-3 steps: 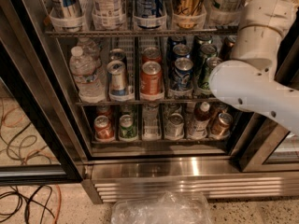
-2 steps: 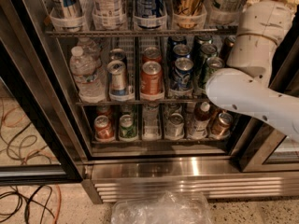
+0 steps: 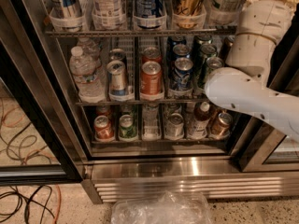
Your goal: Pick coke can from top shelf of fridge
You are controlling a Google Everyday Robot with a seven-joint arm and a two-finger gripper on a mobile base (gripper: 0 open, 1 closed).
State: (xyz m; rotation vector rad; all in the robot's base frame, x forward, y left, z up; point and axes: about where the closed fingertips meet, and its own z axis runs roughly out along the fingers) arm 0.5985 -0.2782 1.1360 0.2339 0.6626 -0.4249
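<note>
The fridge (image 3: 187,171) stands in front of me, its racks of drinks in full sight. The top shelf (image 3: 140,32) is the wire rack across the top of the view. It is fronted by translucent cups (image 3: 149,20) holding tall blue, white and gold cans. A bit of a red can shows between the gripper's fingers at the top right corner. My white arm (image 3: 243,92) crosses the right side in front of the right lanes and rises to the top right corner. The gripper's fingertips are out of view.
On the middle rack are a water bottle (image 3: 86,76), a silver can (image 3: 117,78), a smaller orange-red can (image 3: 151,78) and blue cans (image 3: 182,71). The bottom rack holds small cans. Cables (image 3: 28,199) lie on the floor at left, and a clear plastic bag (image 3: 161,209) lies below the fridge base.
My arm's elbow has shifted slightly left and down across the right lanes. The drinks on the racks have not moved.
</note>
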